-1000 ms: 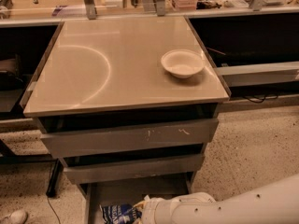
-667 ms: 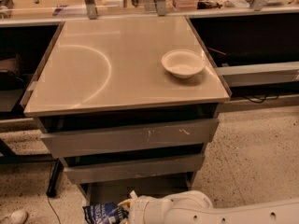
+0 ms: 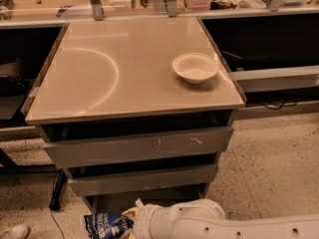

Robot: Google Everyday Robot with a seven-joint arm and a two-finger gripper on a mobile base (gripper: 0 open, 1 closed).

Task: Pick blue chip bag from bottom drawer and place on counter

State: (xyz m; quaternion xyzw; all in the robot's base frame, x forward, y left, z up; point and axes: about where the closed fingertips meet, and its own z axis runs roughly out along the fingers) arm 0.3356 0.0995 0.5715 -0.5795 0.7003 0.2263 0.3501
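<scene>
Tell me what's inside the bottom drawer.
The blue chip bag shows at the bottom drawer's front left, the gripper at the bag's right edge. The white arm covers the drawer's right part; the drawer fronts above hide its back.

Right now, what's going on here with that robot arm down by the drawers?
The robot's arm reaches in low from the right, with its gripper right against the blue chip bag at the front left of the open bottom drawer. It has hold of the bag. The counter above carries a white bowl, and the bag is not on it yet.
</scene>
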